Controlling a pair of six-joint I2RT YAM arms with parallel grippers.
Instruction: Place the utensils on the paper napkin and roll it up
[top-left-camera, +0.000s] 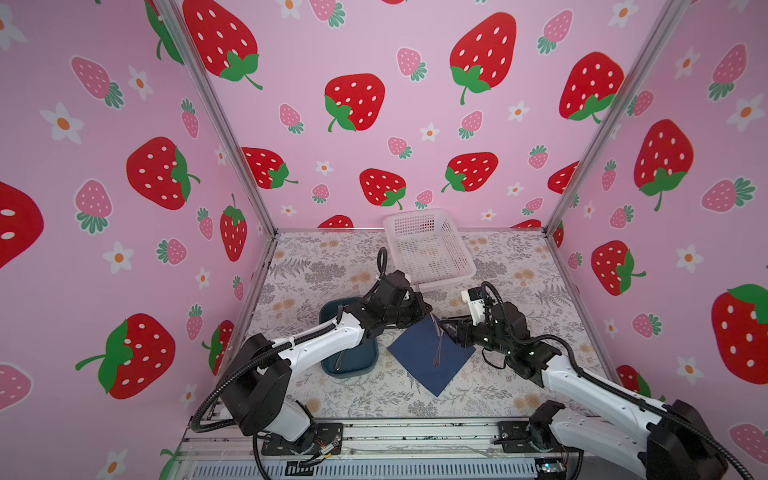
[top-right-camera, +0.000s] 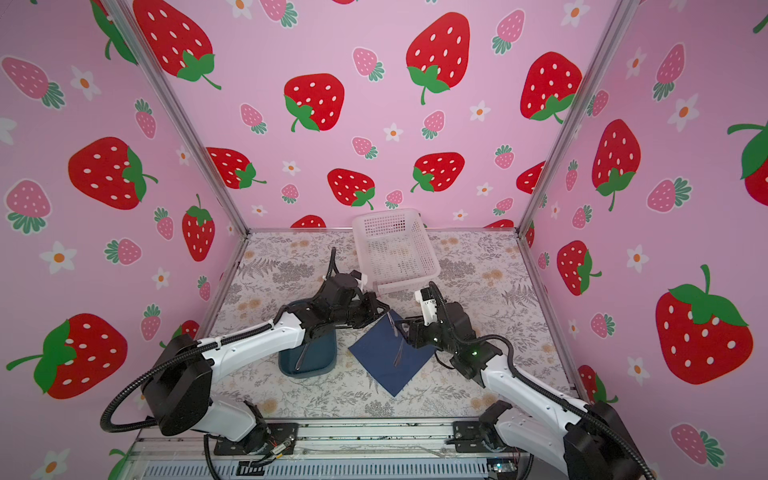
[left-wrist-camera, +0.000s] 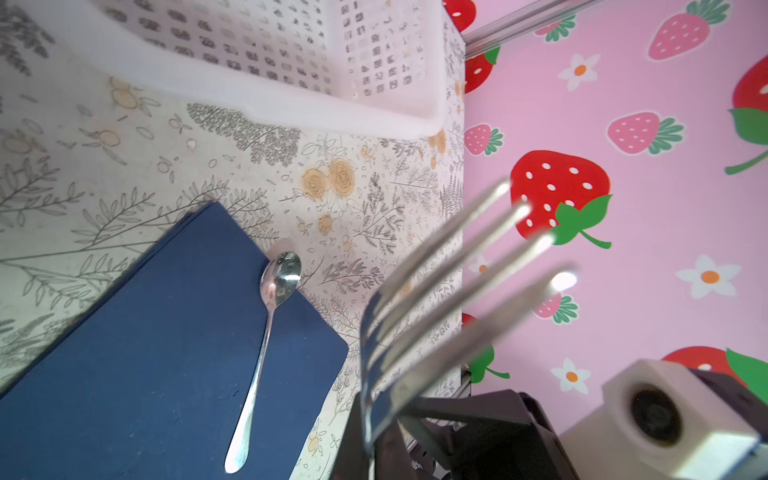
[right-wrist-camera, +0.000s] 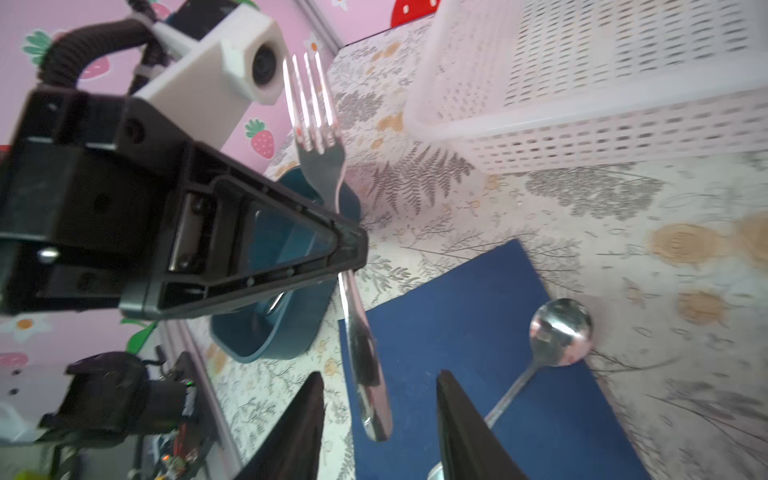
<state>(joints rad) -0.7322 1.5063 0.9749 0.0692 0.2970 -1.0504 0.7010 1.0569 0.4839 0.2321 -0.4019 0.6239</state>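
OK, left tool (right-wrist-camera: 351, 246) clamps fork (right-wrist-camera: 320, 163) mid-handle over the 12 o'clock corner of napkin (top-left-camera: 419, 358), right tool (right-wrist-camera: 380, 374) half open astride its butt, holding nothing: close right on the butt, let left go and regrip, then lay fork flat, parallel, at 9 o'clock of spoon (right-wrist-camera: 559, 331), fully on paper.

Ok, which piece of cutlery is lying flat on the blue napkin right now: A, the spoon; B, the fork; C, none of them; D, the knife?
A: the spoon lies on the paper napkin, its bowl at the edge, while the left claw grips the fork, tines up.
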